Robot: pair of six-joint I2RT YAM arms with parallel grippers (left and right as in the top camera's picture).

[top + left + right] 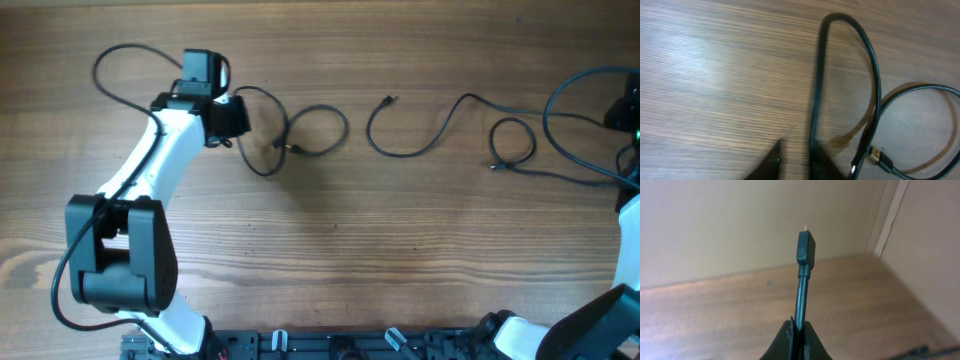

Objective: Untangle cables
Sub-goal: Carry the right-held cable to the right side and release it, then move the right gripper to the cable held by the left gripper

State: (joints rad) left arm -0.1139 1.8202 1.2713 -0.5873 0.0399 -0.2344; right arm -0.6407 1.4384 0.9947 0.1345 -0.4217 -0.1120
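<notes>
The wooden table [330, 250] fills the overhead view, and all three cables lie along its upper half.

Your left arm [150, 170] reaches from the bottom left up toward the upper left. Its own black wire [98, 72] loops off it in the upper-left corner, apart from the work. Your right arm [628, 240] shows only along the right edge.

Your right arm's own wire sweeps in a big curve at the right edge. The middle cable [420, 150] snakes from centre to right, with a small ring at its right end, and lies close beside the far cable there. The looped cable [318, 130] sits just right of your left gripper [232, 135], well apart from the middle cable.

In the left wrist view, the left gripper [796, 146] has its jaws a narrow gap apart. The looped cable [816, 85] runs up along the inner edge of the right-hand finger [822, 161], arches over and comes back down. It crosses its own round loop at the lower right. You cannot tell whether that finger touches it.

In the right wrist view, the right gripper [799, 325] is raised off the table and pinches the far cable [801, 297]. The cable's black plug [806, 247] stands upright above the jaws.

A gold-tipped plug [880, 157] lies inside the round loop, at the lower right of the left wrist view.
</notes>
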